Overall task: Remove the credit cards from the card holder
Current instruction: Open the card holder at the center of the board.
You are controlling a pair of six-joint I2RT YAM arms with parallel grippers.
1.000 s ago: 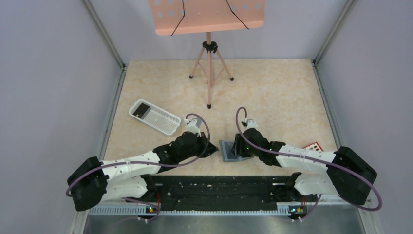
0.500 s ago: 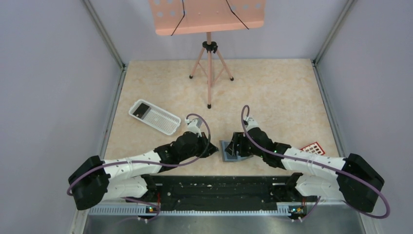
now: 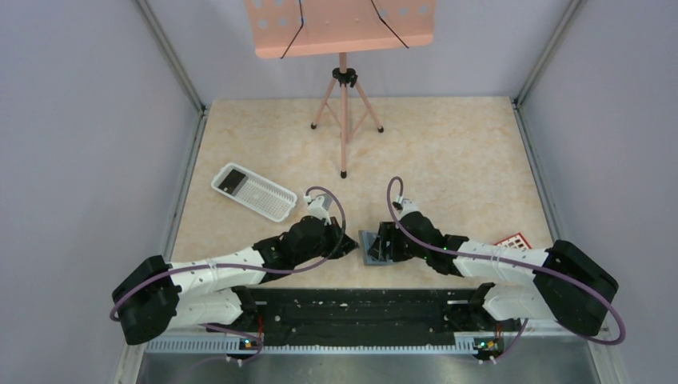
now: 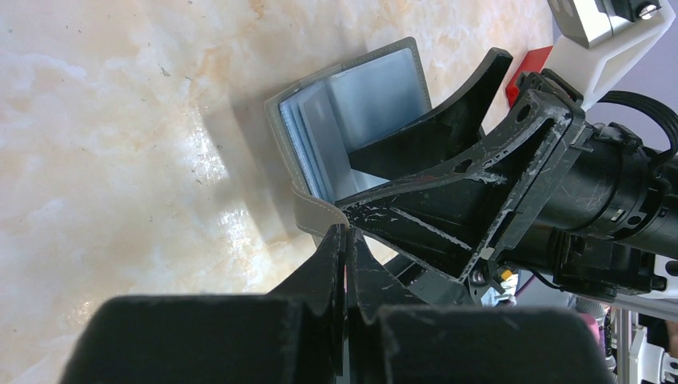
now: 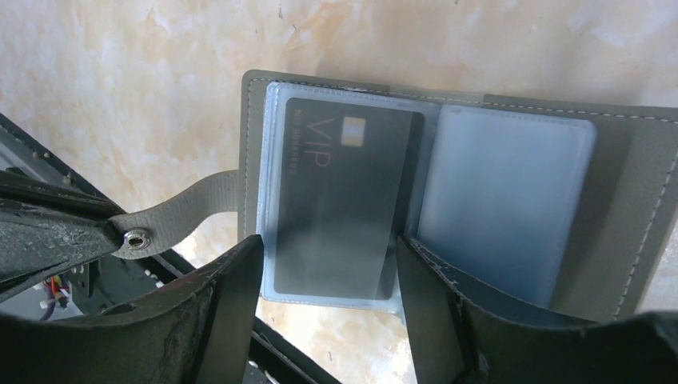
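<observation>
The left gripper (image 4: 345,240) is clamping the strap (image 5: 188,210) of the card holder (image 5: 632,200), lying open on the table (image 3: 448,152); the right gripper (image 5: 328,244), jaws apart, is straddling its dark VIP card (image 5: 344,192) (not yet out). One dark card (image 3: 514,239) is lying outside.

The card holder (image 5: 652,200) lies open on the pale marbled tabletop (image 5: 496,40), grey border stitched around bluish clear sleeves. The left sleeve holds a dark card (image 5: 344,184) marked VIP, with a pale chip near its top edge. The right sleeve (image 5: 504,200) looks empty. A grey strap (image 5: 188,210) runs from the holder's left edge, and its snap (image 5: 136,238) end is pinched in the left gripper (image 5: 92,232). The right gripper (image 5: 328,256) hangs over the near edge, its jaws apart, one beside each side of the card's sleeve.
</observation>
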